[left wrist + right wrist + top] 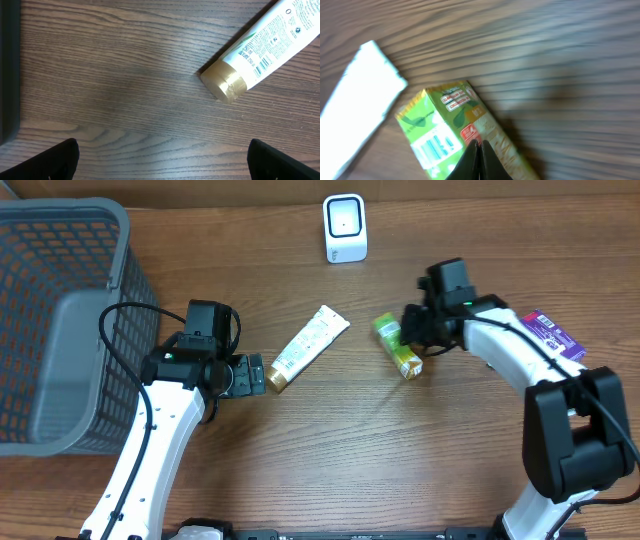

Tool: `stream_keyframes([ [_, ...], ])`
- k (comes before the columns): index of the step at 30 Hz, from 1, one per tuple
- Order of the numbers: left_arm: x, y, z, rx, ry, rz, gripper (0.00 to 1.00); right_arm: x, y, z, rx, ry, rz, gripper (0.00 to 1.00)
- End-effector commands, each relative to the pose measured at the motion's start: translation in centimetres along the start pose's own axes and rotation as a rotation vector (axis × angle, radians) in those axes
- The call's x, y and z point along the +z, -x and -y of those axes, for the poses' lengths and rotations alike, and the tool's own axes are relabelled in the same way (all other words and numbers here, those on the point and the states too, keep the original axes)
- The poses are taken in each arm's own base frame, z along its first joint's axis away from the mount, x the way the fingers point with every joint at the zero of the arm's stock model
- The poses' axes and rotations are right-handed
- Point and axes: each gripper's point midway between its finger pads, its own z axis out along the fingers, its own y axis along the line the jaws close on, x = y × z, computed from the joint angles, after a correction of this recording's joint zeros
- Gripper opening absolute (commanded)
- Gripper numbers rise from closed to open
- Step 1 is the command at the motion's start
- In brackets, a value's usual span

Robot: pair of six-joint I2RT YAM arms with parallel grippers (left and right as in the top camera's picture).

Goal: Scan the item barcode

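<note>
A green snack packet lies at the table's middle right, its white barcode patch facing up in the right wrist view. My right gripper is shut, its fingertips pinched together on the packet's ridge by a red label; overhead it sits at the packet's right side. A white scanner stands upright at the back centre. A white tube with a gold cap lies left of the packet. My left gripper is open just short of the gold cap, with nothing between its fingers.
A grey mesh basket fills the left side. A purple packet lies at the right, under my right arm. The tube's flat end lies close to the green packet's left.
</note>
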Motion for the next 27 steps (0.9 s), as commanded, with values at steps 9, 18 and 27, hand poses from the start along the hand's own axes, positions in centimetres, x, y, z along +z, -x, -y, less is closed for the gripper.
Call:
stream_keyframes([
  [9, 0.2, 0.0, 0.0, -0.007, 0.008, -0.001, 1.00, -3.9, 1.0, -0.4, -0.288, -0.014, -0.072, 0.62],
  [18, 0.2, 0.0, 0.0, -0.007, 0.008, -0.001, 1.00, -6.4, -0.5, 1.9, -0.383, 0.327, -0.163, 0.82],
  [27, 0.2, 0.0, 0.0, -0.007, 0.008, -0.001, 1.00, -1.2, -4.6, 1.8, -0.302, 0.550, -0.341, 0.80],
])
